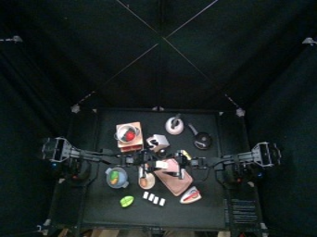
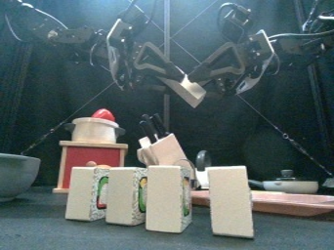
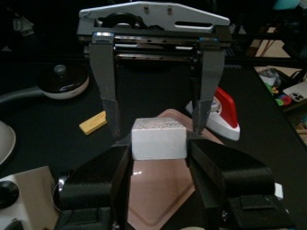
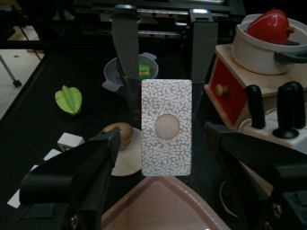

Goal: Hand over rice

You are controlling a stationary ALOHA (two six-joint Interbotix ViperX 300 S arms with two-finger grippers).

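Currently the left tool (image 3: pixel 160 154) grips the rice (image 4: pixel 166 121) in mid-air, high above the table (image 1: pixel 99 190). The right tool (image 4: pixel 166 154) faces it with jaws wide. The rice lies straight ahead, its near end between those jaws and its long axis running tool to tool.

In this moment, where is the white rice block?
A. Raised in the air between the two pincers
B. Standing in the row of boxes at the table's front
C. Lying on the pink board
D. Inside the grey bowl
A: the front view shows the rice block up in the air between the left pincer and the right pincer, high above the table.
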